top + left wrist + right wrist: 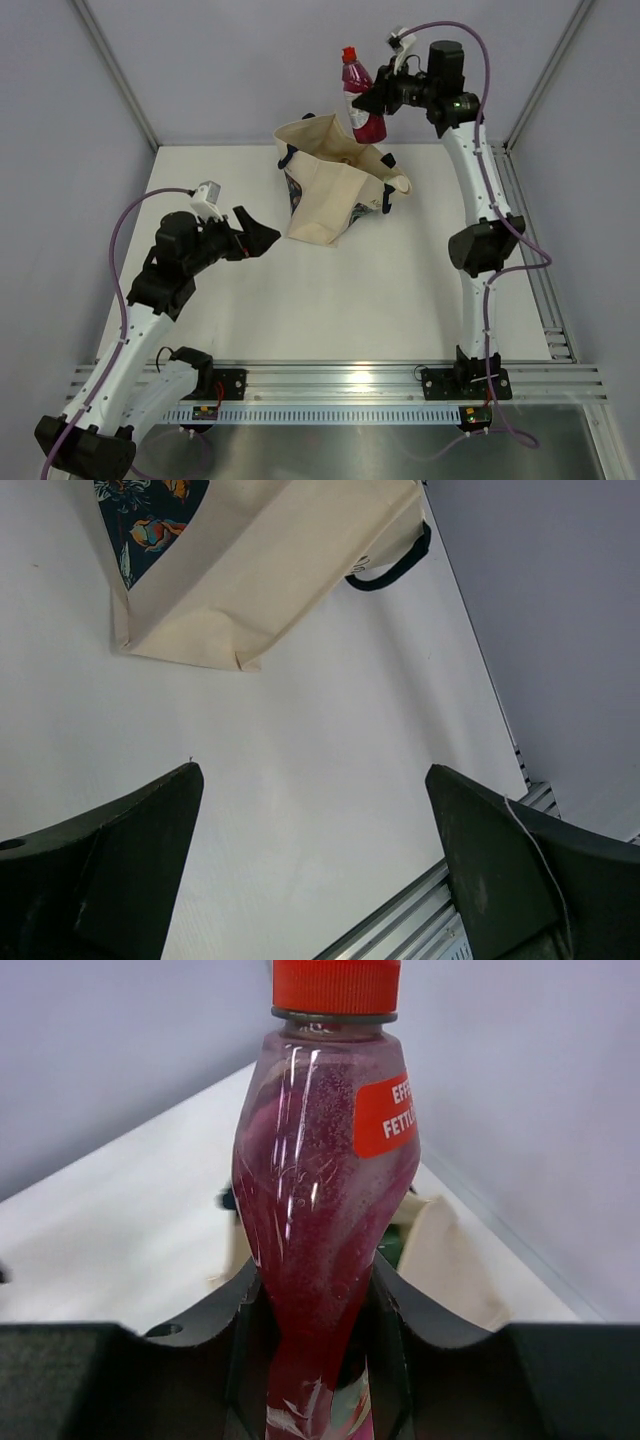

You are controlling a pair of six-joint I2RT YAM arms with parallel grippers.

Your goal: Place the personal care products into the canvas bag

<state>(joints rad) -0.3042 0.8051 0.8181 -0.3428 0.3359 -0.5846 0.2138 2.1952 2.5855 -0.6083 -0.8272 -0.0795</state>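
Magenta translucent plastic bottle with a red screw cap point(360, 95) is clenched in the right claw point(380, 98), cap up and roughly upright. In the wrist view both fingers point(215, 1310) pinch the bottle point(320, 1190) at its narrow waist. I judge that spot is chosen so the wider shoulder above can't slide down through the grip. The claw holds it high off the white table top point(400, 290), probably so the base clears the cloth rim on the way in.

Cream canvas tote bag with dark navy handles point(325, 190) sits below this claw and slightly toward me, slumped, mouth gaping up at the bottle. A cloth edge of the bag point(450, 1250) shows just behind the bottle. My read: the carry is about done and the drop comes next. I'd lower into the mouth before letting go, since the floppy rim could catch the base or fold over. I can't tell whether other bottles are already inside.

Left claw point(260, 232) is released, fingers spread wide with nothing between them. It hovers over the table with the bag point(250, 570) ahead of it, apart and not touching. The bag's floral printed panel point(150, 515) is on the side facing it. I guess it's parked there to stay clear, and it'd have to move closer to steady the bag.
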